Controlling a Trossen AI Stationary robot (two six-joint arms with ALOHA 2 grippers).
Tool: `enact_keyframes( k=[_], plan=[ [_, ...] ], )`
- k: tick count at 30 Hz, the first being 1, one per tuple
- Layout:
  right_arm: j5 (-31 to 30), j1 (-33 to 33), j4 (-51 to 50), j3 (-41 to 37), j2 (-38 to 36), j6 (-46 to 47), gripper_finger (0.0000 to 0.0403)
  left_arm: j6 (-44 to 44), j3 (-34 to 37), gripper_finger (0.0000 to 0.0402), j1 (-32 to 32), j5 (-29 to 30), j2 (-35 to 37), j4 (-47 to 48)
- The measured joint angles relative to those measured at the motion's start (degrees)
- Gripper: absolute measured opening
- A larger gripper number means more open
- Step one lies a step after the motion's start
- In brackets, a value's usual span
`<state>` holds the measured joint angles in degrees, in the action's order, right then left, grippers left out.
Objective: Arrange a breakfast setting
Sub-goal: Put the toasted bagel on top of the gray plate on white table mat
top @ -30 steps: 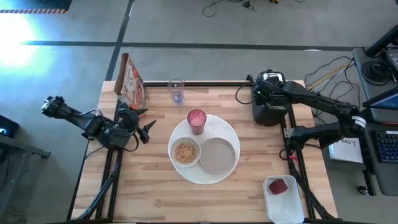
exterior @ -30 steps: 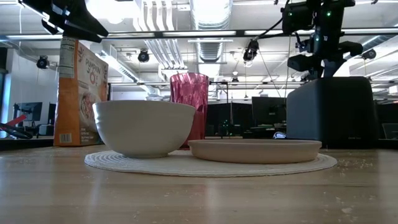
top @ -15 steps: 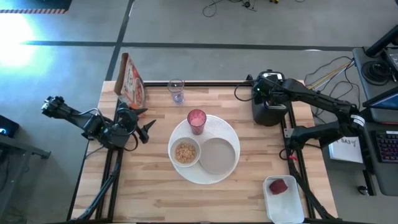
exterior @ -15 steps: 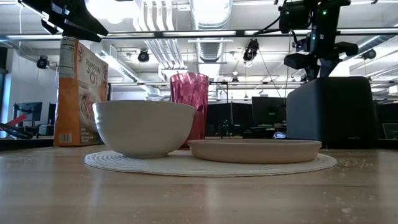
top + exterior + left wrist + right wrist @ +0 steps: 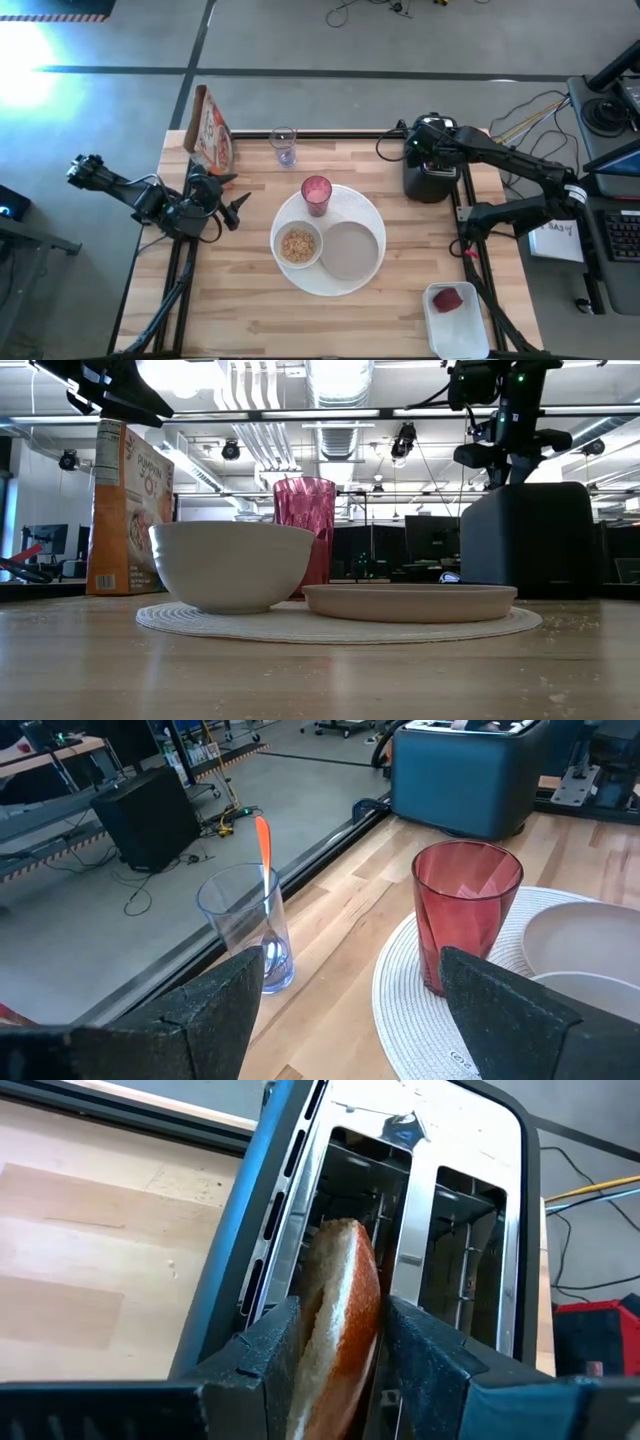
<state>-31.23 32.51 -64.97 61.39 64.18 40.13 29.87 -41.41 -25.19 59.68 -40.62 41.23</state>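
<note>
Right gripper above the toaster at the far right of the worktop, fingers closing on the bagel, edge-on over one slot. Left gripper near the worktop's left edge, fingers spread wide, holding nothing. Placemat mid-worktop, carrying the bowl, grey plate and pink-red tumbler. Spoon upright in a clear glass towards the far edge. Red fruit in the white tub, near right corner.

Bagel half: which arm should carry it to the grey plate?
Right. Its fingers are already closing on the bagel half above the toaster slot; the left gripper waits open at the table's left edge.
</note>
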Motion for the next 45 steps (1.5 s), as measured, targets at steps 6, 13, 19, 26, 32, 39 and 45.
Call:
enact_keyframes(
  k=[6, 13, 19, 26, 32, 39, 45],
  plan=[
    [0.24, 0.00, 0.14, 0.00, 0.00, -0.22, 0.0121, -0.02, -0.02, 0.0283, 0.00, 1.31, 0.05, 0.00],
    [1.39, 0.01, 0.26, -0.52, 0.07, -0.14, 0.0105, -0.02, -0.02, 0.0283, 0.00, 1.31, 0.11, 0.00],
    [0.79, 0.00, 0.90, -2.05, -0.04, -0.12, 0.0103, -0.02, -0.02, 0.0283, 0.00, 1.31, 0.11, 0.00],
    [1.17, 0.02, 1.01, -1.92, 0.07, -0.25, 0.0078, 0.00, -0.02, 0.0283, 0.00, 1.31, 0.11, -0.02],
    [1.72, 0.02, 0.84, -1.94, 0.13, -0.80, 0.0051, 0.00, -0.02, 0.0283, 0.00, 1.31, 0.11, -0.02],
    [1.71, 0.02, 0.48, -1.77, -0.08, -1.23, 0.0045, 0.00, -0.02, 0.0283, 0.00, 1.31, 0.11, -0.02],
    [1.67, 0.05, -0.05, 1.17, -0.70, -2.96, 0.0045, 0.02, -0.02, 0.0283, 0.00, 1.31, 0.11, -0.04]
  ],
)
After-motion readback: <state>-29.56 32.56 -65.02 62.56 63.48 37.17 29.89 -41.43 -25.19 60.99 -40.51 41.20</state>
